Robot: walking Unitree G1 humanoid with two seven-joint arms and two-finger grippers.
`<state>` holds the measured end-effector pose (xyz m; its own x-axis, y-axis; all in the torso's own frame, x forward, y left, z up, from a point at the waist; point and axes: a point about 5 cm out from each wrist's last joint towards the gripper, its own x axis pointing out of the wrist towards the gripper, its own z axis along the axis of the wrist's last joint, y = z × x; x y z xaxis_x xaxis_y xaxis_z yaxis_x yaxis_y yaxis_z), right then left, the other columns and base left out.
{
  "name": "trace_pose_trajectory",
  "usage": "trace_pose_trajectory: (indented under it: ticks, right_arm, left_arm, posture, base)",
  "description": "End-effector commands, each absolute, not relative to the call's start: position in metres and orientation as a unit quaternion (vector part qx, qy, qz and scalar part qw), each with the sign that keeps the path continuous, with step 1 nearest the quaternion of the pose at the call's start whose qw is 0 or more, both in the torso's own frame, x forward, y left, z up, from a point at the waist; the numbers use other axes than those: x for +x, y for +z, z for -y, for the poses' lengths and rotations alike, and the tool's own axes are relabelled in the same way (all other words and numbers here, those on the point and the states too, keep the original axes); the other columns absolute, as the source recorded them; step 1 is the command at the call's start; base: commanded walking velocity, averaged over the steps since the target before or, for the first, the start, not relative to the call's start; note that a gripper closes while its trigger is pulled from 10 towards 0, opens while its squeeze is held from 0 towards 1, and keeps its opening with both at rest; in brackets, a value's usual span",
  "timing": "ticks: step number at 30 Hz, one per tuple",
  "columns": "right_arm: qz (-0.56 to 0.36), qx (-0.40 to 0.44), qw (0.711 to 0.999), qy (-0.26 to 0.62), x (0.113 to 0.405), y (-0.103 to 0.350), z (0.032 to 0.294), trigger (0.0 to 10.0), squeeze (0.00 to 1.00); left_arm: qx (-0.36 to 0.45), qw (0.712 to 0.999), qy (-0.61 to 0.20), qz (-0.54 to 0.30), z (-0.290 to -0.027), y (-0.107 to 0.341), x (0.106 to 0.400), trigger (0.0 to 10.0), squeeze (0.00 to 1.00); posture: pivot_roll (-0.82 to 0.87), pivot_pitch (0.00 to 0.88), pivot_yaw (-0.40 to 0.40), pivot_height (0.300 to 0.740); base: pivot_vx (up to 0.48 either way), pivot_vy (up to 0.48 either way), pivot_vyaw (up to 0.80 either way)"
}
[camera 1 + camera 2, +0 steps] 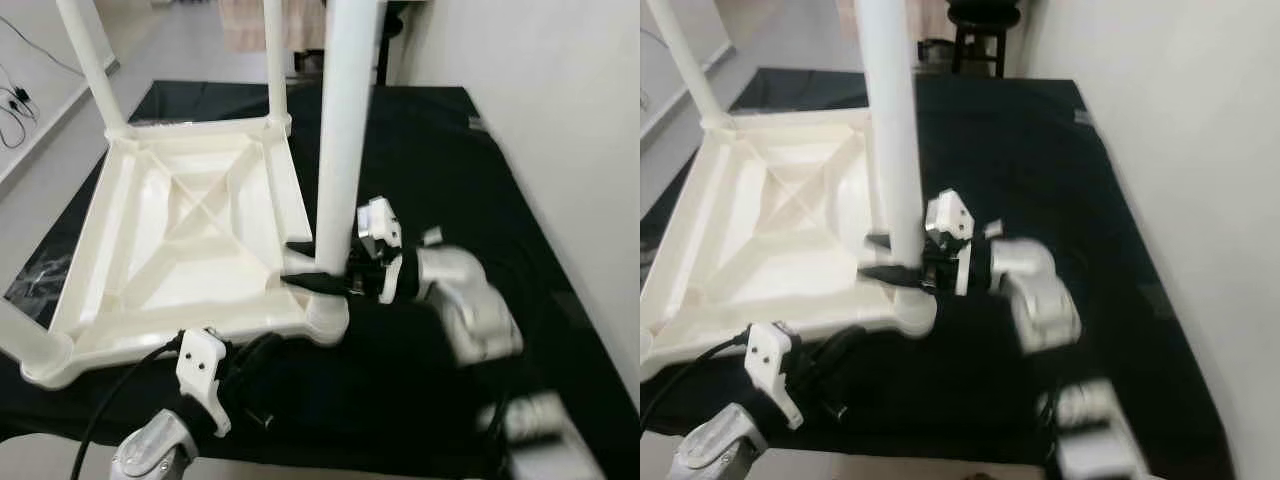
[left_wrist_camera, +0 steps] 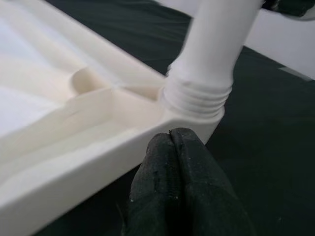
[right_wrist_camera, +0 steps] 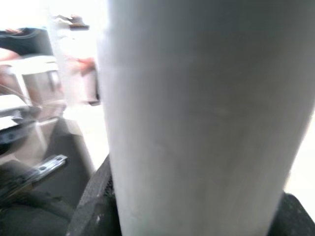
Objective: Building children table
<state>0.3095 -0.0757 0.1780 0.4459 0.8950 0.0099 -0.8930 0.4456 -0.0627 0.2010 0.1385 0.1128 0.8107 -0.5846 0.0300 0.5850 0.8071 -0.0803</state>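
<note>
- The upturned table top (image 1: 190, 235) lies on the black mat (image 1: 440, 150); I judge I'm screwing in its near-right leg (image 1: 345, 150)
- My right pincer (image 1: 318, 270) pinches that leg low down
- My left pincer (image 2: 172, 147), pressed together, braces the corner socket (image 2: 197, 101)
- Next: twist until the threads vanish

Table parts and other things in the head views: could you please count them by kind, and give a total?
White table legs standing on the tabletop: 4 (nearest leg, held by the right gripper)
White upside-down tabletop: 1
Black cloth: 1
Robot grippers: 2 (left gripper is shut)
Total: 8
</note>
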Motion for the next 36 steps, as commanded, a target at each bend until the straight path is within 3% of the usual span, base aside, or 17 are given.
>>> trace_pose_trajectory:
  ticks: [1,2,11,12,14,15,17,21,23,24,25,27,28,30,34,35,36]
  right_arm:
    - [-0.079,-0.038,0.912,0.400,0.310,0.141,0.088,0.0,0.00]
    - [-0.107,-0.045,0.933,0.341,0.291,0.127,0.079,0.0,0.00]
    - [-0.123,-0.054,0.913,0.384,0.272,0.117,0.055,0.0,0.00]
    - [-0.118,-0.050,0.914,0.384,0.275,0.121,0.054,10.0,0.00]
    - [-0.114,-0.048,0.915,0.384,0.277,0.123,0.053,10.0,0.00]
    - [-0.100,-0.030,0.912,0.397,0.285,0.130,0.056,10.0,1.00]
    - [-0.100,-0.030,0.912,0.397,0.285,0.130,0.056,10.0,1.00]
    - [-0.031,0.004,0.849,0.528,0.300,0.161,0.070,10.0,1.00]
    - [-0.031,0.004,0.849,0.528,0.300,0.161,0.070,10.0,1.00]
    - [-0.017,-0.026,0.818,0.574,0.301,0.167,0.075,10.0,0.56]
    - [-0.015,-0.043,0.785,0.618,0.301,0.171,0.080,10.0,0.00]
    - [-0.015,-0.043,0.785,0.618,0.301,0.171,0.080,10.0,0.00]
    - [-0.019,-0.052,0.761,0.646,0.305,0.175,0.084,10.0,0.00]
    - [-0.021,-0.058,0.745,0.664,0.310,0.179,0.085,10.0,0.00]
    - [-0.024,-0.053,0.736,0.675,0.316,0.183,0.085,10.0,0.00]
    - [-0.025,-0.044,0.733,0.678,0.324,0.188,0.085,9.1,0.00]
    - [-0.024,-0.041,0.735,0.677,0.332,0.192,0.084,0.1,0.00]
  left_arm:
    - [-0.048,0.950,-0.308,-0.007,-0.139,0.109,0.198,10.0,0.00]
    - [-0.048,0.950,-0.308,-0.006,-0.140,0.110,0.198,10.0,0.00]
    - [-0.049,0.950,-0.308,-0.009,-0.141,0.109,0.198,10.0,0.00]
    - [-0.048,0.951,-0.306,-0.008,-0.141,0.109,0.198,10.0,0.00]
    - [-0.048,0.951,-0.304,-0.007,-0.141,0.109,0.198,10.0,0.00]
    - [-0.049,0.951,-0.305,-0.007,-0.141,0.109,0.199,10.0,0.00]
    - [-0.049,0.951,-0.305,-0.007,-0.141,0.109,0.199,10.0,0.00]
    - [-0.053,0.949,-0.309,-0.008,-0.139,0.107,0.201,10.0,0.00]
    - [-0.053,0.949,-0.309,-0.008,-0.139,0.107,0.201,10.0,0.00]
    - [-0.053,0.949,-0.310,-0.008,-0.139,0.106,0.202,10.0,0.00]
    - [-0.051,0.950,-0.309,-0.007,-0.138,0.106,0.203,10.0,0.00]
    - [-0.051,0.950,-0.309,-0.007,-0.138,0.106,0.203,10.0,0.00]
    - [-0.050,0.950,-0.307,-0.006,-0.138,0.106,0.203,10.0,0.00]
    - [-0.049,0.951,-0.306,-0.005,-0.138,0.106,0.203,10.0,0.00]
    - [-0.048,0.951,-0.305,-0.004,-0.137,0.106,0.203,10.0,0.00]
    - [-0.047,0.951,-0.305,-0.004,-0.137,0.106,0.203,10.0,0.00]
    - [-0.045,0.951,-0.305,-0.005,-0.137,0.106,0.203,10.0,0.00]
  posture:
    - [0.04,0.132,-0.053,0.740]
    - [0.02,0.146,-0.036,0.740]
    - [0.04,0.131,-0.041,0.740]
    - [0.04,0.129,-0.043,0.740]
    - [0.04,0.126,-0.045,0.740]
    - [0.05,0.121,-0.045,0.740]
    - [0.05,0.121,-0.045,0.740]
    - [0.07,0.096,-0.046,0.740]
    - [0.07,0.096,-0.046,0.740]
    - [0.08,0.095,-0.056,0.740]
    - [0.08,0.091,-0.059,0.740]
    - [0.08,0.091,-0.059,0.740]
    - [0.08,0.090,-0.056,0.740]
    - [0.08,0.090,-0.056,0.740]
    - [0.08,0.088,-0.060,0.740]
    - [0.09,0.086,-0.061,0.740]
    - [0.09,0.086,-0.061,0.740]
  base:
    - [0.000,0.000,0.00]
    - [0.000,0.000,0.00]
    - [0.000,0.000,0.00]
    - [0.000,0.000,0.00]
    - [0.000,0.000,0.00]
    - [0.000,0.000,0.00]
    - [0.000,0.000,0.00]
    - [0.000,0.000,0.00]
    - [0.000,0.000,0.00]
    - [0.000,0.000,0.00]
    - [0.000,0.000,0.00]
    - [0.000,0.000,0.00]
    - [0.000,0.000,0.00]
    - [0.000,0.000,0.00]
    - [0.000,0.000,0.00]
    - [0.000,0.000,0.00]
    - [0.000,0.000,0.00]
